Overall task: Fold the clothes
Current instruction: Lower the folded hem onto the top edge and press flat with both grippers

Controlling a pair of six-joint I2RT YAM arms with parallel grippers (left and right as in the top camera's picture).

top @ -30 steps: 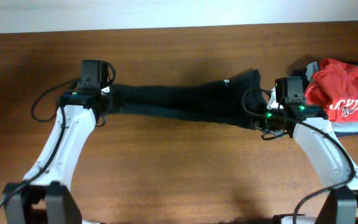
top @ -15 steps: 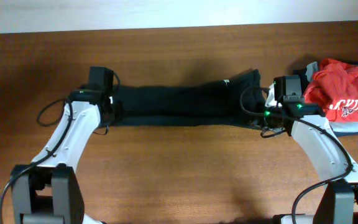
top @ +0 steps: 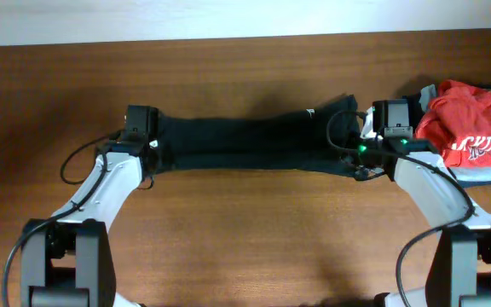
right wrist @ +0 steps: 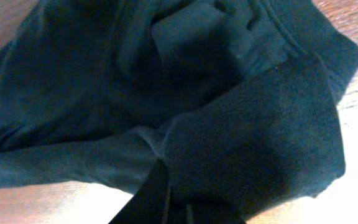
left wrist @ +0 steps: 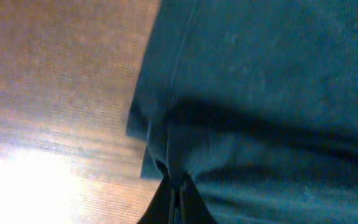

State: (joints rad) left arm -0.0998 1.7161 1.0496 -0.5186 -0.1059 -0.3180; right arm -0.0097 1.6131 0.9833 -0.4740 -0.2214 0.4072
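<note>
I have the black T-shirt (top: 245,141) pulled into a long band across the middle of the wooden table (top: 245,239), near edge fairly straight. There's plenty of bare wood in front of it and a narrower strip behind. It's tight on my right, where the red shirt (top: 471,128) sits just beside the right gripper (top: 366,143). Wrist view shows the left gripper (left wrist: 174,200) pinched closed on a fold at the shirt's end. The right one is clamped on bunched fabric too.

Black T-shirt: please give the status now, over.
Left gripper and right gripper both shut on black T-shirt ends. Shirt stretched between them over table. Red shirt at far right, clear.
</note>
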